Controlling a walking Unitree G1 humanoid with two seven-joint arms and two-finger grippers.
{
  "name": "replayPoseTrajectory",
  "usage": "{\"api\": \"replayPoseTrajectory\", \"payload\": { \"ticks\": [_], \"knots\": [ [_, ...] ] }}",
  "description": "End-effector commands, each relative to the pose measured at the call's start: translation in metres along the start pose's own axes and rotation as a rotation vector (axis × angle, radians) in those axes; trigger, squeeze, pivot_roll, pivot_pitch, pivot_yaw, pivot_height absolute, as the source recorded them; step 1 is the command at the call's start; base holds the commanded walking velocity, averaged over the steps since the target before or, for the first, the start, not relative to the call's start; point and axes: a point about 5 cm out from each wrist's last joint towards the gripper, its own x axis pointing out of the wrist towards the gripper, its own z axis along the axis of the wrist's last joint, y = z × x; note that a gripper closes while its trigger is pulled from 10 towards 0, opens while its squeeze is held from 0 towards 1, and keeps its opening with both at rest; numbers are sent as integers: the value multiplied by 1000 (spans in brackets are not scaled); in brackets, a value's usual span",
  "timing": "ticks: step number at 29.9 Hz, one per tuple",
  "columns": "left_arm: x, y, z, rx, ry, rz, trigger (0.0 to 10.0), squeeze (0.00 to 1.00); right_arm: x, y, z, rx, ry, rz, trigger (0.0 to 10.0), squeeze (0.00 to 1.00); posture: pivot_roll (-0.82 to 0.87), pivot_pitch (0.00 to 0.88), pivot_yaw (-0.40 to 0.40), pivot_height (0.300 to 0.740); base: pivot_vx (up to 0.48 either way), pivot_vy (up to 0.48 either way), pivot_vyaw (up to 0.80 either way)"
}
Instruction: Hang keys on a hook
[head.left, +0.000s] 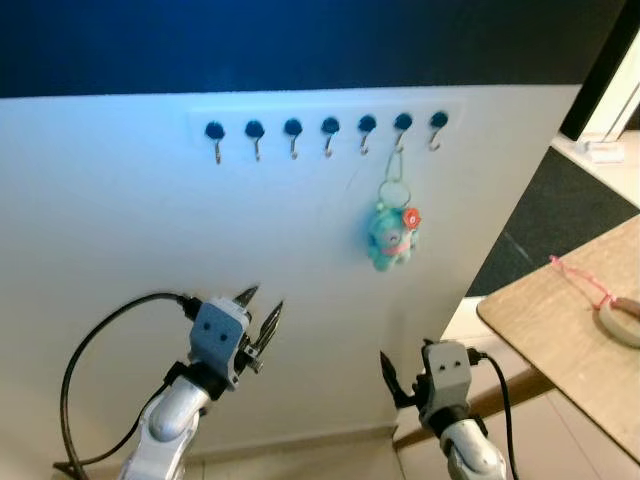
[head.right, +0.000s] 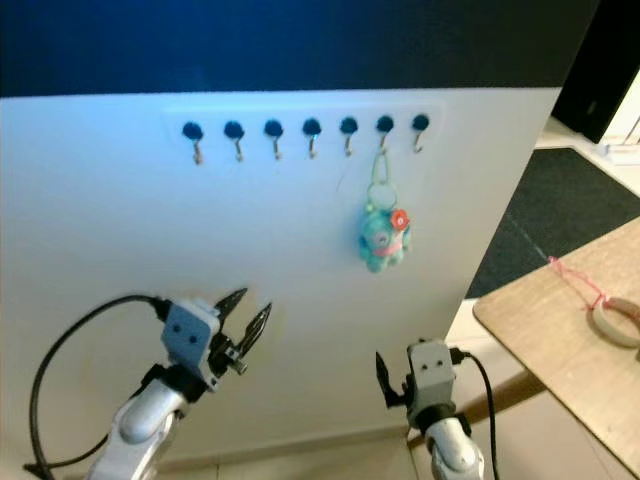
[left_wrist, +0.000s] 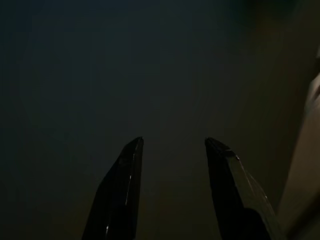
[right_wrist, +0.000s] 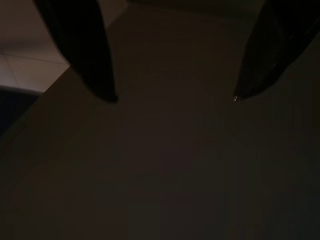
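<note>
Both head cameras look forward and slightly down at the white board (head.left: 120, 250), sharing its row of hooks (head.left: 327, 133); each wrist camera faces a dim surface close up.

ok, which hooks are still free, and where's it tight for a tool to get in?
Seven hooks in a row on the white board. The keychain hangs from the sixth hook, counting from the robot's left. The five hooks left of it, from the first on, are bare, as is the seventh. The seventh is tight: beside the keychain, near the board's edge. Both tools, left and right, are low and open.
</note>
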Motion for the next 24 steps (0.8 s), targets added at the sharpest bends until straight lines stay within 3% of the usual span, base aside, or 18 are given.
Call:
{"api": "replayPoseTrajectory", "payload": {
  "ticks": [1, 5, 6, 7, 8, 10, 11, 13, 17, 20, 22, 24],
  "knots": [
    [-11, 7, -19, 7, 80, 40, 10000, 0, -5, 2, -13, 10, 80, 18, 10000, 0, 49, 35, -6, 740, 0, 0, 0],
    [-36, 11, -89, -119, 444, 204, 10000, 0, -16, 9, -45, 67, 290, 33, 10000, 0, 58, 49, -25, 740, 0, 0, 0],
    [-36, 11, -89, -119, 444, 204, 10000, 0, -16, 9, -45, 67, 290, 33, 10000, 0, 58, 49, -25, 740, 0, 0, 0],
    [-41, 8, -100, -102, 511, 208, 10000, 0, -18, 10, -50, 85, 332, 22, 10000, 0, 53, 54, -27, 740, 0, 0, 0],
    [-41, 8, -100, -102, 511, 208, 10000, 0, -18, 10, -50, 85, 332, 22, 10000, 0, 53, 54, -27, 740, 0, 0, 0],
    [-50, 4, -117, -101, 639, 234, 10000, 0, -24, 8, -60, 109, 403, -32, 10000, 0, 52, 56, -27, 740, 0, 0, 0],
    [-50, 4, -117, -101, 639, 234, 10000, 0, -24, 8, -60, 109, 403, -32, 10000, 0, 52, 56, -27, 740, 0, 0, 0],
    [-60, -2, -132, -142, 756, 261, 10000, 0, -32, 4, -71, 207, 472, -124, 10000, 0, 59, 57, -25, 740, 0, 0, 0],
    [-65, -7, -138, -168, 800, 249, 10000, 0, -43, 7, -83, 271, 546, -147, 10000, 0, 54, 55, -19, 740, 0, 0, 0],
    [-61, -8, -136, -203, 744, 257, 10000, 0, -45, 6, -84, 269, 547, -153, 10000, 0, 54, 51, -14, 740, 0, 0, 0],
    [-55, -9, -132, -302, 667, 261, 10000, 0, -47, 2, -85, 292, 545, -175, 10000, 0, 43, 43, -7, 740, 0, 0, 0],
    [-54, -9, -132, -339, 656, 280, 10000, 0, -48, 0, -86, 299, 552, -187, 10000, 0, 37, 42, -8, 740, 0, 0, 0]
  ]
}}
